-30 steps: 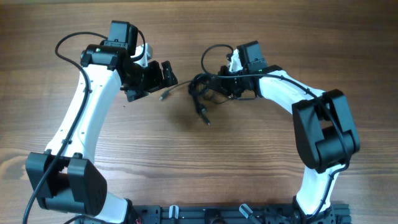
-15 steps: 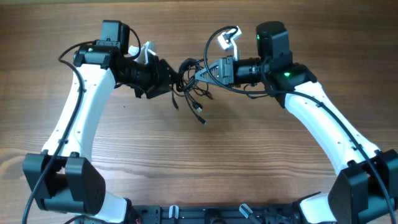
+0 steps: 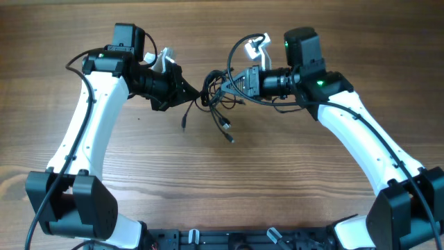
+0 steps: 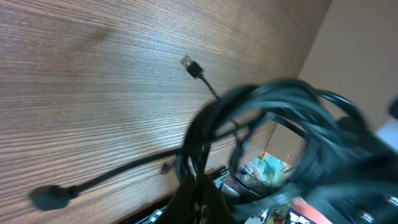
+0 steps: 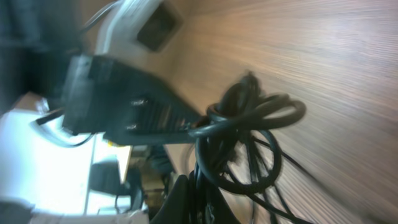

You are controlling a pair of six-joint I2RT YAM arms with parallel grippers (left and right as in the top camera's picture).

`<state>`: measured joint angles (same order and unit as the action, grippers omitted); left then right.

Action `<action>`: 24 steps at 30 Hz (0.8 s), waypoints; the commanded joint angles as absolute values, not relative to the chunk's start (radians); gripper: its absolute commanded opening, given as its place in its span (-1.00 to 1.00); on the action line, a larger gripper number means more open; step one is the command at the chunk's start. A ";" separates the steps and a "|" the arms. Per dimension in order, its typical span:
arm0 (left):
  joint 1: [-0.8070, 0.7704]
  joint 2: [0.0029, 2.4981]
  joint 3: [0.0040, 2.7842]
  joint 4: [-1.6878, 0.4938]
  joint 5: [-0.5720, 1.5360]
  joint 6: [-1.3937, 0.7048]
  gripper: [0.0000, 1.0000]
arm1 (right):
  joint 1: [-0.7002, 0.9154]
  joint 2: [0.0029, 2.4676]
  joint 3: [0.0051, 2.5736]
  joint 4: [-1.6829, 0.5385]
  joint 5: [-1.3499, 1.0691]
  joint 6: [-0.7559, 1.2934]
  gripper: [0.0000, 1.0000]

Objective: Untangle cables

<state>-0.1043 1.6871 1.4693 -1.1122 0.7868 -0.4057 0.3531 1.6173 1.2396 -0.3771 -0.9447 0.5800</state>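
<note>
Reaching in from the left, the left gripper [image 3: 190,93] has its jaws pinched together on a strand at the left edge of the cables [image 3: 217,98], as far as the blurred wrist view lets me tell. The tangled bunch sits between both grippers over the table [image 3: 291,180], loose plug ends trailing toward the wood. On the right, the right gripper [image 3: 233,82] is clamped tight on the bunch's other side.

You can't trace single strands: cables [image 3: 215,94] bunch too small overhead, smeared near lens in left wrist view. Your left gripper [image 4: 196,190] and right gripper [image 5: 191,190] mostly cut off by bottom edge. Right wrist view blurred throughout.
</note>
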 commanded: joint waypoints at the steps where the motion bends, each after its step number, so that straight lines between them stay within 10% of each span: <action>1: -0.098 1.650 1.514 -1.114 0.796 -0.401 -0.93 | 0.356 1.595 1.251 -0.498 -0.620 0.577 -0.91; 7: -0.098 1.470 1.558 -0.958 0.796 -0.464 -0.92 | 0.356 1.595 1.251 -0.698 -0.337 0.576 -0.91; 10: -0.098 1.401 1.558 -0.865 0.796 -0.552 -0.92 | 0.356 1.595 1.251 -0.720 -0.344 0.575 -0.45; 13: -0.103 1.375 1.558 -0.901 0.741 -0.559 -0.92 | 0.356 1.595 1.251 -0.670 -0.608 0.519 -0.92; 16: -0.116 1.377 1.558 -1.017 0.570 -0.558 0.16 | 0.353 1.595 1.251 -0.521 -0.817 0.528 -0.68; 17: -0.116 1.377 1.558 -1.044 0.545 -0.558 0.24 | 0.340 1.595 1.251 -0.533 -0.756 0.532 -0.26; 21: -0.116 1.377 1.558 -1.134 0.435 -0.558 0.99 | 0.294 1.604 1.251 -0.826 -0.166 0.505 -0.04; 24: -0.116 1.377 1.558 -1.134 0.435 -0.558 1.00 | 0.294 1.647 1.212 -0.931 -0.057 0.361 -0.04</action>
